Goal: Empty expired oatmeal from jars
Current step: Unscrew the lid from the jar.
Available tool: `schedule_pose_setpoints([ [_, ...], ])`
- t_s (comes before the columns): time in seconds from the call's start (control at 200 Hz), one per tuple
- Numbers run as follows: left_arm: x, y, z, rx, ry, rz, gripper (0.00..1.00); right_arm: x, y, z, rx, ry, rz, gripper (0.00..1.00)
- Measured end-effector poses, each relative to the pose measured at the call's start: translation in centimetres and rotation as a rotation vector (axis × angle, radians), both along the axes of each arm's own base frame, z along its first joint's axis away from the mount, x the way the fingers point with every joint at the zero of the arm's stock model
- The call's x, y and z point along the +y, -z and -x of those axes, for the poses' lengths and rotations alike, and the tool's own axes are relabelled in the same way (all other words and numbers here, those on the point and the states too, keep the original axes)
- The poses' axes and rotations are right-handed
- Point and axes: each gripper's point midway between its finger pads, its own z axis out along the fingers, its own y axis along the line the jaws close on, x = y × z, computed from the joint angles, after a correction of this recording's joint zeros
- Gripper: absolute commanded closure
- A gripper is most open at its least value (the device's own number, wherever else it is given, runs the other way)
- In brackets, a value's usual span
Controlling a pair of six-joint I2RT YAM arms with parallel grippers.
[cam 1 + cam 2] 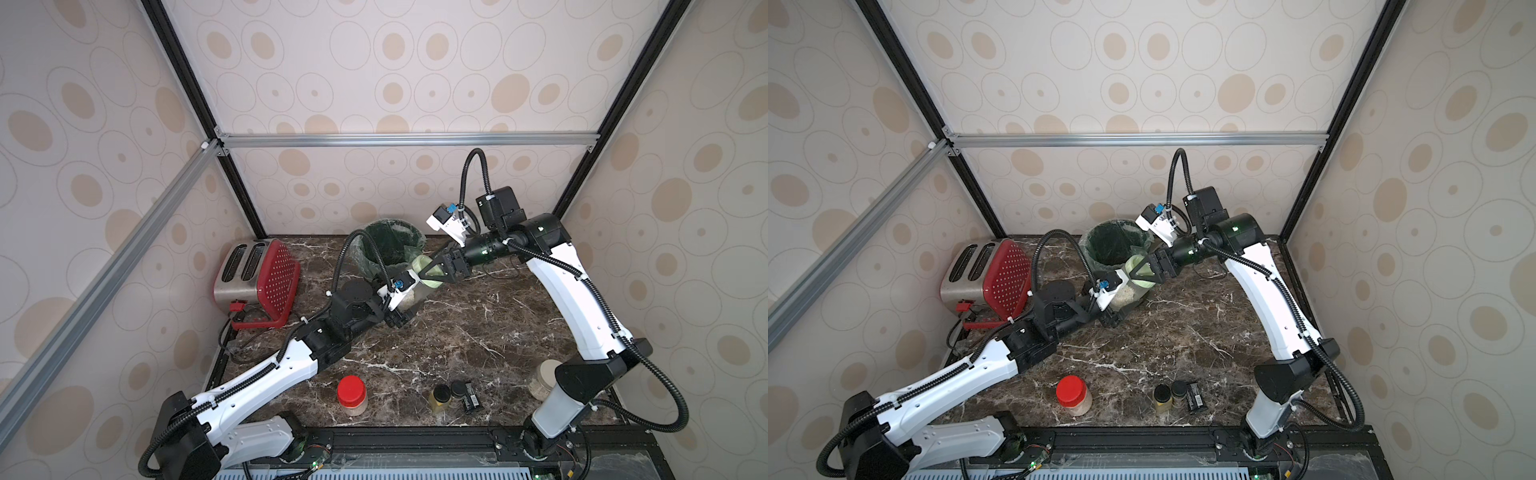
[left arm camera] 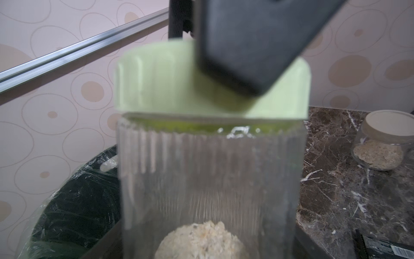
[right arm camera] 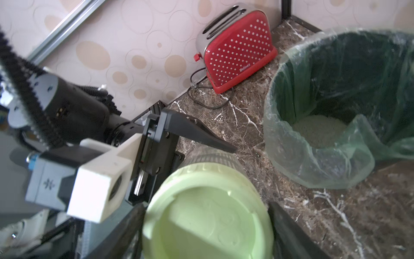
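Tilted jar held just beside the bin.
The left gripper clamps its ribbed body; oatmeal lies low, so likely light, stiff, slick; the right gripper pinches the lid by its rim, the place to twist.

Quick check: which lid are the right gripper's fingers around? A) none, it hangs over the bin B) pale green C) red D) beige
B: the right gripper has a finger on each side of the pale green lid of the jar held by the left gripper; the red-lidded jar and beige-lidded jar stand apart near the front.
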Motion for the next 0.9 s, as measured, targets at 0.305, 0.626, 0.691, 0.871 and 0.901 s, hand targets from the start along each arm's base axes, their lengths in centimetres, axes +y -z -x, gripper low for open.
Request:
schedule_pose_setpoints([
  [0.305,-0.4,0.0,0.7,0.017,0.046,0.019,1.0,-0.8,-0.7,1.6,-0.052,-0.136,-0.056,0.01],
  [0.626,-0.3,0.2,0.4,-0.004,0.028,0.034,1.0,-3.0,-1.7,-1.0,0.16,0.327,-0.051,0.0],
  [0.691,-0.4,0.1,0.3,-0.01,0.026,0.04,1.0,-3.4,-2.1,-1.5,0.185,0.418,-0.058,0.01],
  [0.871,-0.7,0.3,-0.1,-0.013,0.026,0.042,1.0,-3.5,-1.8,-2.0,0.254,0.548,-0.057,0.01],
  [0.901,-0.7,0.4,-0.1,-0.012,0.026,0.041,1.0,-3.3,-1.6,-2.0,0.263,0.556,-0.053,0.01],
])
